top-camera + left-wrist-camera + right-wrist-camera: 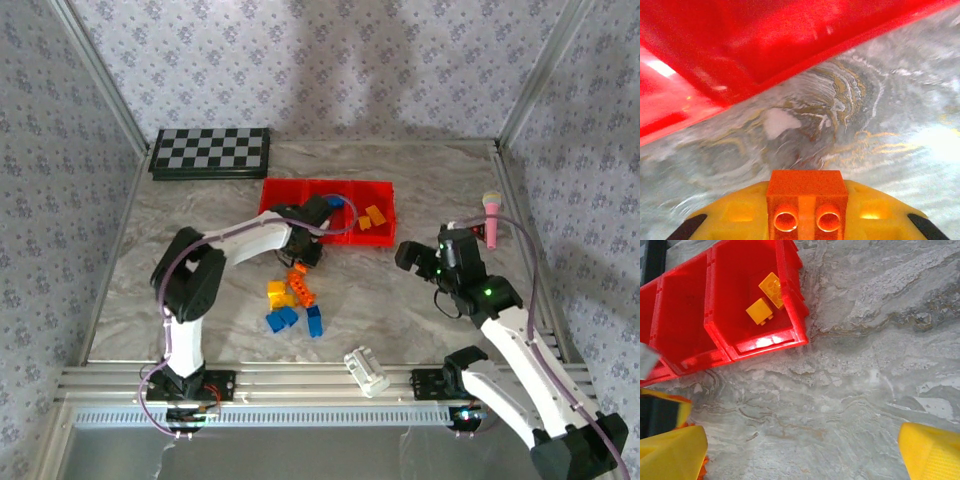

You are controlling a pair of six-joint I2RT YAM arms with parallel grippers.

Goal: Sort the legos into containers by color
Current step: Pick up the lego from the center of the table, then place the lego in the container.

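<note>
One orange brick [806, 187] is sitting pinched in my left gripper [806, 222], just beside the containers [740, 45]. It is probably light, rigid and slick, so I'm gripping its flat sides. My right gripper [800, 455] is gaping empty.

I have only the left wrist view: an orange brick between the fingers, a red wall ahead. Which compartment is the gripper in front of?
Observer: The left gripper, shut on the orange brick, stands before the near wall of the containers, about where the left and middle compartments meet.
Operator: What is inside already?
Observer: One blue brick in the middle compartment, two yellow-orange bricks in the right one.
Operator: And the other arm?
Observer: The right gripper is open, over the table to the right of the containers.
</note>
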